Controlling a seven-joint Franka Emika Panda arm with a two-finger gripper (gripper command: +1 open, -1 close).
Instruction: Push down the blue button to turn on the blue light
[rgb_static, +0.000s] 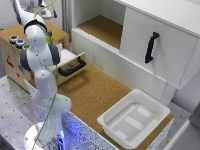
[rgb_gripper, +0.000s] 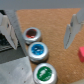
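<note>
The blue button (rgb_gripper: 38, 50) sits in the middle of a row of three on a cork-topped box (rgb_static: 15, 55), between the red button (rgb_gripper: 33, 35) and the green button (rgb_gripper: 45, 73), each close beside the next. My hand (rgb_gripper: 41, 30) hangs above them with its fingers (rgb_gripper: 71, 29) spread apart and gripping nothing. Across the table (rgb_static: 95, 92), well apart from the buttons, sits a white tray (rgb_static: 134, 118) below a white cupboard (rgb_static: 150, 45) with a black handle (rgb_static: 151, 47).

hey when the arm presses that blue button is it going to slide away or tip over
Probably neither: the blue button sits low in a metal ring standing on the cork surface, between the red button and green button. The cap likely just sinks; it looks rigid.
</note>
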